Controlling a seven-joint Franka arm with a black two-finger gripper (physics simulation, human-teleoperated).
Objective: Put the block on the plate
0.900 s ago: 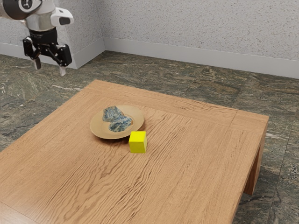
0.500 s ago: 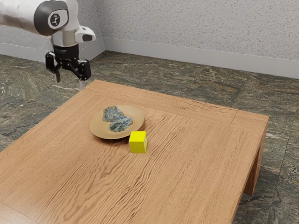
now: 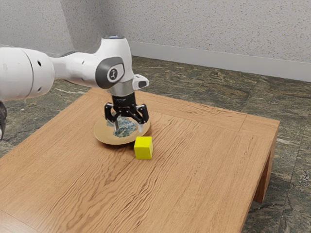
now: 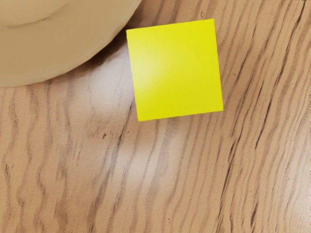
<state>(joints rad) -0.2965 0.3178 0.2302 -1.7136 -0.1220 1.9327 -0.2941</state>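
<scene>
While the gripper (image 3: 129, 128) hangs with its fingers spread and empty, the yellow block (image 4: 176, 70) sits on the table (image 3: 209, 155) beside the plate (image 3: 103, 137), whose rim a finger could catch if the descent strays.

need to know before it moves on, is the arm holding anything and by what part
Nothing is held: the jaws stand open, with no thing between them, and the yellow block rests on the table.
</scene>
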